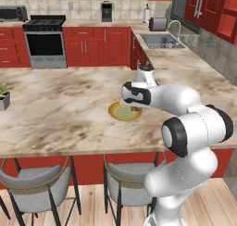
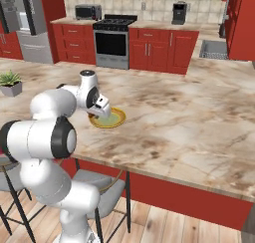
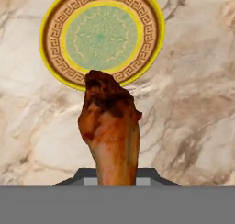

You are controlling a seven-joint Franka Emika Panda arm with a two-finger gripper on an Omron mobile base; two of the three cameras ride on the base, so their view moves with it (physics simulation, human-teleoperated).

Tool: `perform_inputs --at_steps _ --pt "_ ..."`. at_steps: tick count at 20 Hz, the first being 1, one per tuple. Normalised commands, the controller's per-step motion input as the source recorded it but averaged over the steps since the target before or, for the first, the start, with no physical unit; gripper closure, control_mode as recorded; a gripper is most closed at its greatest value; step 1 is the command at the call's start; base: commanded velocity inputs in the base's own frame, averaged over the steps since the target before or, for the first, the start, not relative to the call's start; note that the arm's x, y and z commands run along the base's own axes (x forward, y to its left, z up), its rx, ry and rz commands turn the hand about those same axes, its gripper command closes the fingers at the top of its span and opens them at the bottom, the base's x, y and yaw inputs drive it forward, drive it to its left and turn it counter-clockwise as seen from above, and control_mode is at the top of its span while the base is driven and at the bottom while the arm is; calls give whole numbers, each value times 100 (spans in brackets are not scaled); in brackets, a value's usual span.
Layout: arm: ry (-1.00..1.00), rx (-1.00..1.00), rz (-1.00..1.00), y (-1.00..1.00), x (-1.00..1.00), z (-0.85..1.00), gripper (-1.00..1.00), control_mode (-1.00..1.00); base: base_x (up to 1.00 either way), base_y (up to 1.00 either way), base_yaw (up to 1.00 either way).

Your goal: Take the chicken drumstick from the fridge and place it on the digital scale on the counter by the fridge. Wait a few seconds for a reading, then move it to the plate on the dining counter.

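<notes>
The claw (image 3: 117,182) is clamped on the chicken drumstick (image 3: 110,131), which hangs above the marbled dining desk (image 1: 60,104), not touching it. In the hand view, its thick meaty end reaches the near rim of the yellow-gold plate (image 3: 102,37), which has a green centre. The plate lies flat on the desk, partly hidden behind the white arm (image 1: 185,128). Grey-seated stools (image 1: 37,183) stand along the desk's near side.

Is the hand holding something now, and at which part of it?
Yes. The hand holds the drumstick by its narrow bone end; the thick meaty end points away, toward the plate below.
</notes>
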Motion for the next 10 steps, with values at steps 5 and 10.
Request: perform_inputs --at_steps 5,10 --pt "0 -5 0 0 52 -67 100 -100 0 0 0" --pt "0 -6 0 0 48 -30 100 -100 0 0 0"
